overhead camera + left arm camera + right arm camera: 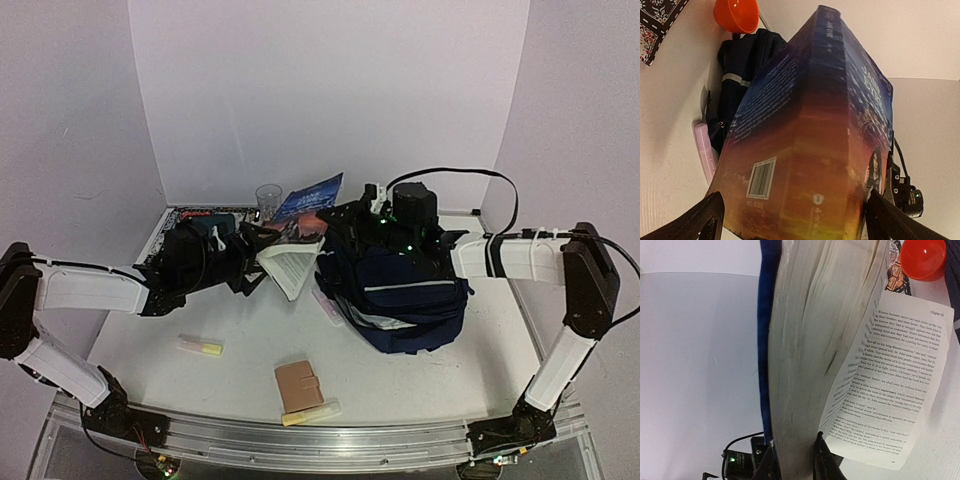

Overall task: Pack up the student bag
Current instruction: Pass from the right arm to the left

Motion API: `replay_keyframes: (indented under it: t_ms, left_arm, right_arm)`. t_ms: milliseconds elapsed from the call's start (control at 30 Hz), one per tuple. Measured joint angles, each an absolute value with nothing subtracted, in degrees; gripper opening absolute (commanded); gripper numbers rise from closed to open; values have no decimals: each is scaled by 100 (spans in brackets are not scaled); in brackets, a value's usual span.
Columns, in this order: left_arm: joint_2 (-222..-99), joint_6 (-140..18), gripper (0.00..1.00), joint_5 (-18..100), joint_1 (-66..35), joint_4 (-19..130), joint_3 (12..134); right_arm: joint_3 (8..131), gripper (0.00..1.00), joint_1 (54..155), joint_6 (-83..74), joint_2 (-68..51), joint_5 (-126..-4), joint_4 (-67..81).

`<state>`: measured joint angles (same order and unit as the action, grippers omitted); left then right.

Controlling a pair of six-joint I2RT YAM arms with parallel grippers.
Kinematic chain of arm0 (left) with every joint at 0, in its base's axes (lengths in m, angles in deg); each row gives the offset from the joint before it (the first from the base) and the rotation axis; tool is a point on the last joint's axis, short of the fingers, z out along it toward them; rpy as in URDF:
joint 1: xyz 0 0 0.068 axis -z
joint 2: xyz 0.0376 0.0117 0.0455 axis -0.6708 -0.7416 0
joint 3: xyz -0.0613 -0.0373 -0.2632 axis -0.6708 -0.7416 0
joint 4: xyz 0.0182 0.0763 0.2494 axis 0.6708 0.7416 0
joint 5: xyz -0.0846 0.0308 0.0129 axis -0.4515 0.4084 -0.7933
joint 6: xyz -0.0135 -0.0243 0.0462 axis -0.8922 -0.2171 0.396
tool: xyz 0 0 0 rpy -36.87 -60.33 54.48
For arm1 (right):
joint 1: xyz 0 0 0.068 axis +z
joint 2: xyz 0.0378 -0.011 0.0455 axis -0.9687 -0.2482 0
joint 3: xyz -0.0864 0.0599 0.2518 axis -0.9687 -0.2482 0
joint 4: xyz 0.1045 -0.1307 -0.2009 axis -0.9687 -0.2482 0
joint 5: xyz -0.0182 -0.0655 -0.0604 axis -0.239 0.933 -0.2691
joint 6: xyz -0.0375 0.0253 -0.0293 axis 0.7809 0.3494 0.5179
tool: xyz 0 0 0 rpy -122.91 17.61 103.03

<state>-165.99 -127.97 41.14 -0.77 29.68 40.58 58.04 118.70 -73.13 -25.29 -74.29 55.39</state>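
Note:
The student bag [400,290], navy with a thin white stripe, lies right of centre on the table; it also shows dark behind the book [740,65]. An open paperback book [295,262] hangs between the two arms just left of the bag. My right gripper [795,460] is shut on its blue front cover and a thick block of pages [810,340], while one loose page hangs to the right. My left gripper [797,220] stands open at full width, its fingers on either side of the book's lower spine end [810,125].
An orange cup [735,15] and a clear cup [268,196] stand at the back, beside a patterned cloth [190,215]. A pink item [328,300] lies by the bag. A yellow highlighter [200,346], a tan wallet [300,385] and another yellow marker [310,412] lie near the front.

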Motion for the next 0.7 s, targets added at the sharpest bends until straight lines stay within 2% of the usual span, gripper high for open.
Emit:
replay_keyframes:
  t_ms: [167,400,633,700]
  left_arm:
    - [-16727,-12984,97,4147,-84,2559,4046]
    - [-17007,-13288,83,4002,-25,1654,4052]
    - [-17028,-13802,64,4094,26,682,3807]
    - [-17058,-13875,52,4140,28,512,3760]
  right_arm:
    - [5804,0,11871,-7310,-2487,-7388,5673]
    - [5670,0,11999,-7305,-2479,-7307,5869]
    - [5371,0,12045,-7306,-2478,-7256,6059]
    - [5354,0,12062,-7302,-2468,-7225,6111]
